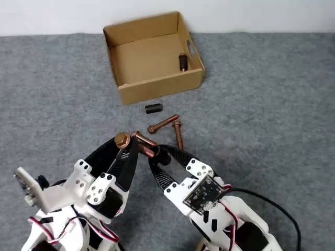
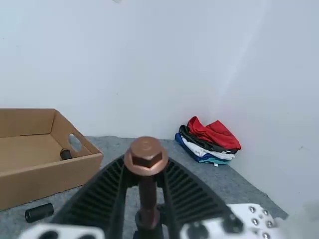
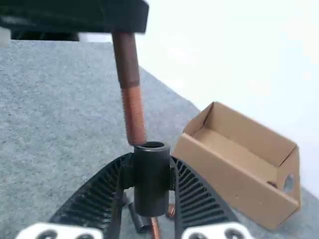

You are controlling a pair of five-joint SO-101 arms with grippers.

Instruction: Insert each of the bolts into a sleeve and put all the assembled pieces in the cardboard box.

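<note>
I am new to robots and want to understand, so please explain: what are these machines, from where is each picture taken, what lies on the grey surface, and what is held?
These are two robot arms side by side at a grey table. One picture looks down from above; each of the other two comes from a camera on one arm's wrist. The left claw is shut on a copper bolt; the right claw is shut on a black sleeve, with the bolt's tip at its mouth. On the table lie three more bolts, some loose sleeves and a cardboard box, which holds one assembled piece.
</note>
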